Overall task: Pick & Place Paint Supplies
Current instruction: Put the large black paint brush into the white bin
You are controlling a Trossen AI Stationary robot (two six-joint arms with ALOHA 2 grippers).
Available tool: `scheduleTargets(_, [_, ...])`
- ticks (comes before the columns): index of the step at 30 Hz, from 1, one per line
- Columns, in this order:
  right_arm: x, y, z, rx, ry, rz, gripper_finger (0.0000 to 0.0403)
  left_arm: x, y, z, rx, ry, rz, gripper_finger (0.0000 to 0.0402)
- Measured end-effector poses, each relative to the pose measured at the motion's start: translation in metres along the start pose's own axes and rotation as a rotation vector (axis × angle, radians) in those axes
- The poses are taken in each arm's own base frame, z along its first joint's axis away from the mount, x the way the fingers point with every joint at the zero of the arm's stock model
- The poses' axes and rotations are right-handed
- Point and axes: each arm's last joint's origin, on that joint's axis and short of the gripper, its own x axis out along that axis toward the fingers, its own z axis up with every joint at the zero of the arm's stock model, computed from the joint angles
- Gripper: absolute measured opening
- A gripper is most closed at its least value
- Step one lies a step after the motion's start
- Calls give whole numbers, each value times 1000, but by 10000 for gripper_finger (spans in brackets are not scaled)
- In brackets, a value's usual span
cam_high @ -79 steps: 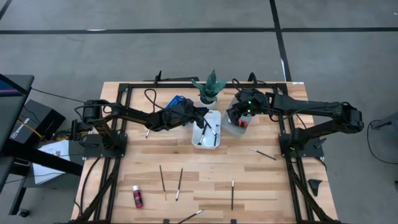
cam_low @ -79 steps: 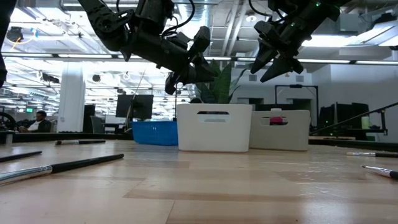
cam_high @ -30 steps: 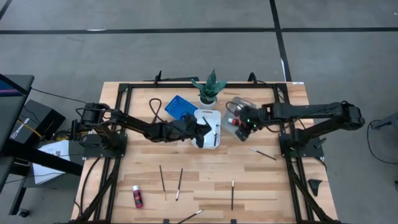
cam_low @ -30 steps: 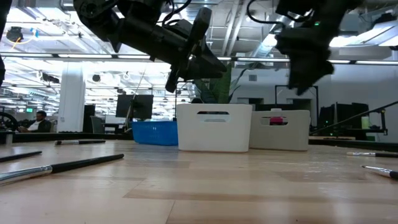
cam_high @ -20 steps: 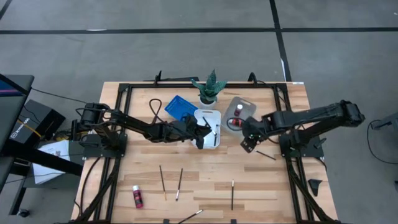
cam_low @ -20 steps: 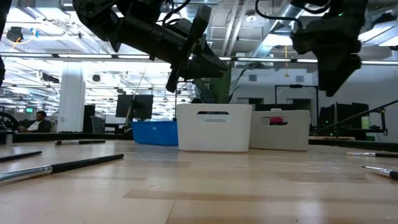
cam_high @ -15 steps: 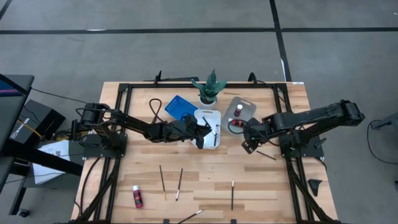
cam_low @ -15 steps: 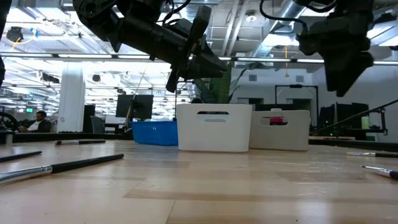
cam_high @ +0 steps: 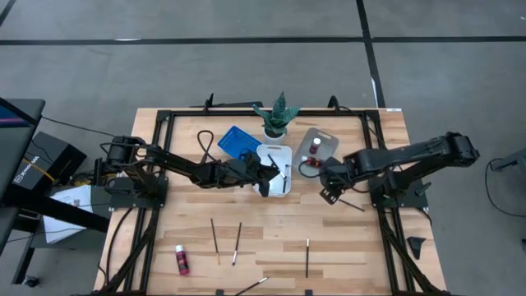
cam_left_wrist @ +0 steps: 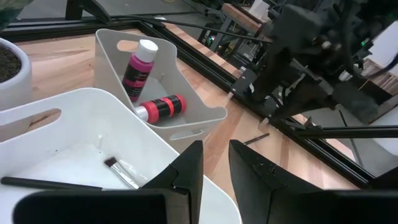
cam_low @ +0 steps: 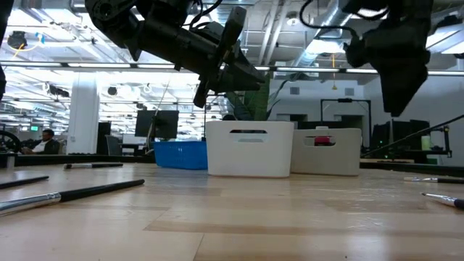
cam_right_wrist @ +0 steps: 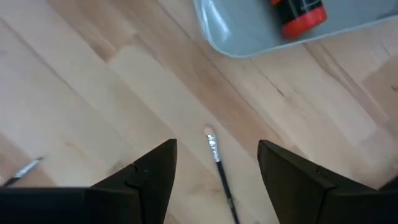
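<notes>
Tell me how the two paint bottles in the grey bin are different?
The pink bottle stands upright, white cap on top; the red bottle lies on its side on the floor of the grey bin. Pink has a dark band; red has one too. Both are small with white caps.

Counts, high view:
- Plastic trays: three – blue tray (cam_high: pixel 238 141), white tray (cam_high: pixel 278 152), grey tray (cam_high: pixel 324 141).
- Small red/pink bottles with white caps: three – two in grey tray (cam_left_wrist: pixel 138 64) (cam_left_wrist: pixel 160 108), one loose on wooden table (cam_high: pixel 181 260).
- Thin loose paintbrushes on table: at least five (cam_high: pixel 214 239) (cam_high: pixel 237 242) (cam_high: pixel 307 256) (cam_high: pixel 348 202) (cam_high: pixel 251 285); more in white tray, count unclear.
- Small green potted plant: one (cam_high: pixel 277 115).
- Dark robot arms: two.
</notes>
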Motion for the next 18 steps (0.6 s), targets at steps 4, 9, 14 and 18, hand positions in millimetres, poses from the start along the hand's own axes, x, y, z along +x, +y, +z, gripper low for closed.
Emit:
scheduleTargets(4, [17, 5, 2, 9, 84, -71, 221, 0, 0, 0, 0, 0, 0, 71])
scheduleTargets(9, [46, 18, 7, -79, 173, -128, 221, 0, 0, 0, 0, 0, 1, 71])
scheduleTargets(14, [72, 32, 8, -207, 228, -131, 221, -1, 0, 3, -4, -1, -11, 71])
scheduleTargets(18, [82, 36, 6, -277, 249, -142, 221, -3, -1, 8, -12, -1, -34, 71])
